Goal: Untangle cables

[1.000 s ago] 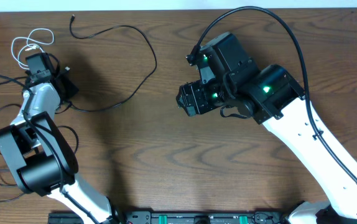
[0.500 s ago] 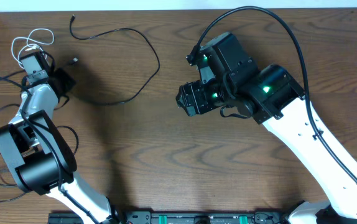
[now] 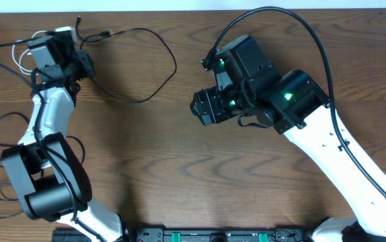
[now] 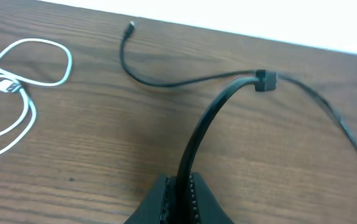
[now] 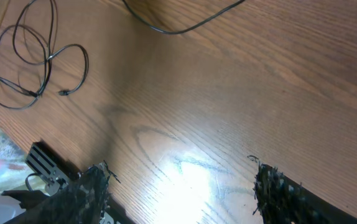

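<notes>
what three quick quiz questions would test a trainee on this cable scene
1. True or false: the right gripper is holding a cable.
2. What is the left gripper pinching? A nothing; B a black cable; C a strip of tape.
3. In the left wrist view, what colour is the looped cable lying loose on the table, left of the held one?
Key: 1 false, its jaws stand open with nothing between them. 2 B. 3 white.
</notes>
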